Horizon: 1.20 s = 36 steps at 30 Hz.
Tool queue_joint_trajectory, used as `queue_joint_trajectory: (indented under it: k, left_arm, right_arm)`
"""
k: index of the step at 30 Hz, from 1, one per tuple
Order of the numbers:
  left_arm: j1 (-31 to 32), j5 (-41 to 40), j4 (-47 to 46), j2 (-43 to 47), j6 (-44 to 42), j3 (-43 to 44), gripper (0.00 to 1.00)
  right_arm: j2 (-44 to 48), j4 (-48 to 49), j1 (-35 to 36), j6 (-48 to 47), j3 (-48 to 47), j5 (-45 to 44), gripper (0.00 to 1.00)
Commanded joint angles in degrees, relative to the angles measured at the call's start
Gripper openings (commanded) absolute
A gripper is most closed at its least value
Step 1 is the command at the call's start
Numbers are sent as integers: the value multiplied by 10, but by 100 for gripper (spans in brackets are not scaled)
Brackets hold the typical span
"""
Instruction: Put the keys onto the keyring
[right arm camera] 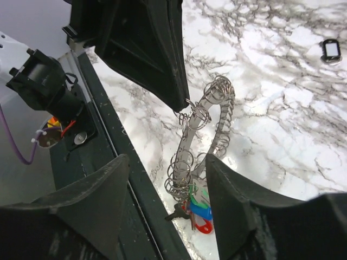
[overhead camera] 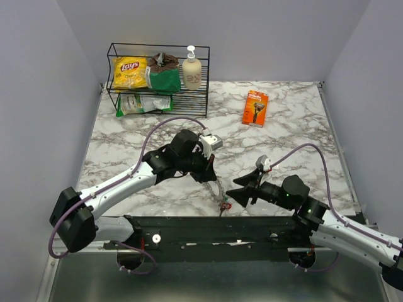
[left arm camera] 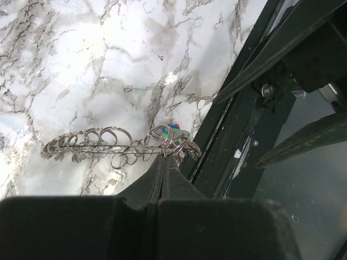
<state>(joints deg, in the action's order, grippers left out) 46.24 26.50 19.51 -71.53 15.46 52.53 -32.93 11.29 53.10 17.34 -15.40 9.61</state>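
The keyring point(right arm camera: 212, 120) is a long silvery loop strung with several small split rings. My left gripper point(overhead camera: 211, 175) is shut on one of these rings, and its dark fingers point(right arm camera: 157, 65) hold the loop's upper end above the marble. The keys point(right arm camera: 199, 212), with red, blue and green heads and one dark key, hang bunched at the loop's low end by the table's near edge. My right gripper point(right arm camera: 165, 160) is open, with its fingers just to the right of the loop's lower part and not touching it. The left wrist view shows the keyring point(left arm camera: 92, 143) and the keys point(left arm camera: 173, 129) just past my shut fingertips point(left arm camera: 164, 156).
A black rail point(overhead camera: 220, 229) runs along the table's near edge, right beside the keys. A wire rack point(overhead camera: 157, 78) with a chip bag and a soap bottle stands at the back left. An orange box point(overhead camera: 255, 107) lies at the back. A small black-and-white object point(right arm camera: 329, 50) lies on the marble.
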Motion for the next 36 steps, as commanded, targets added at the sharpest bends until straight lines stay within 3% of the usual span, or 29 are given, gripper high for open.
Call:
queue_joint_trajectory:
  k: [1,15,22,25,28,33,36]
  left_arm:
    - [7,-10,41,-19,-39,32,0]
    - [22,22,-3,-88,-83,39,0]
    - [22,20,-28,-111,-116,27,0]
    - [22,10,-33,-119,-125,23,0]
    - [22,9,-42,-116,-127,17,0]
    - [25,7,-82,-67,-150,-23,0]
    - [25,37,-104,-21,-170,-49,0]
  right_arm:
    - [31,-38,2,-32,-12,-38,70]
    - [-46,-21,2,-97,-36,-70,70]
    - [-19,84,2,-193,23,-42,72]
    - [13,140,1,-216,58,-63,76]
    - [23,126,-4,-222,56,-79,85]
    - [-29,74,-12,-228,-6,-28,82]
    - [-73,69,-21,-231,-27,13,72]
